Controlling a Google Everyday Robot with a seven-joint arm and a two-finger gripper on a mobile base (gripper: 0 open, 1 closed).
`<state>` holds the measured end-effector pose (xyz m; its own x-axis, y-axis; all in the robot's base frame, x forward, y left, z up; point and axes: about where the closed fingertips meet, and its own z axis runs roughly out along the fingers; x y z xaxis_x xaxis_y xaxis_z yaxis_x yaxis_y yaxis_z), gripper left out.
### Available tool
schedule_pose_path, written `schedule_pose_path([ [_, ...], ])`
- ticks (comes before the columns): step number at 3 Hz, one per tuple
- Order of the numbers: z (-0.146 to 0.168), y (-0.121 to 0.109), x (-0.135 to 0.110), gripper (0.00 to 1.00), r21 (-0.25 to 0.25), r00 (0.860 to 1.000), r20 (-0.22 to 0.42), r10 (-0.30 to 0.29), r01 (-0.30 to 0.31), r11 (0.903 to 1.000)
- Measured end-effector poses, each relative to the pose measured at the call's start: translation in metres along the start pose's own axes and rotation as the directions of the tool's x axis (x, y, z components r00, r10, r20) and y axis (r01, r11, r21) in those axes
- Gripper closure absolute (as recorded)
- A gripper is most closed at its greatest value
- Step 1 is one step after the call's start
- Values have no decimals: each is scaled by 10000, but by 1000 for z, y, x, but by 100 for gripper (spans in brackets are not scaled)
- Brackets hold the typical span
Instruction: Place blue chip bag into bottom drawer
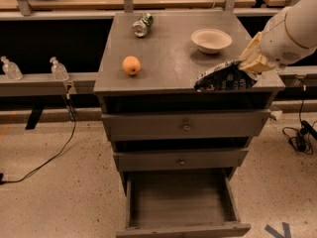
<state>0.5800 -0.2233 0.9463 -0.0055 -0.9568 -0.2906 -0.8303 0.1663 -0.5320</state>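
Note:
The blue chip bag (224,77), dark navy with white print, hangs at the front right edge of the grey cabinet top (168,58), lifted off it. My gripper (249,62) comes in from the right on a white arm and is shut on the bag's right end. The bottom drawer (181,201) is pulled open below, with a plain grey inside and nothing in it. The bag is above and to the right of the drawer's opening.
On the cabinet top lie an orange (131,65), a tipped green drink can (141,25) and a white bowl (211,39). Two shallower drawers with round knobs (186,127) are shut. Two small clear bottles (58,69) stand on a ledge at left. Cables lie on the floor.

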Motion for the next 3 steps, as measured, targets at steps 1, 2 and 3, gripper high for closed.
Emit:
schedule_pose_path([
  [1, -31, 37, -23, 100, -155, 9926, 845, -872, 888, 9959],
  [2, -22, 107, -3, 100, -833, 9883, 1439, -510, 635, 9945],
  [3, -20, 108, -3, 100, -931, 9869, 1535, -492, 641, 9936],
])
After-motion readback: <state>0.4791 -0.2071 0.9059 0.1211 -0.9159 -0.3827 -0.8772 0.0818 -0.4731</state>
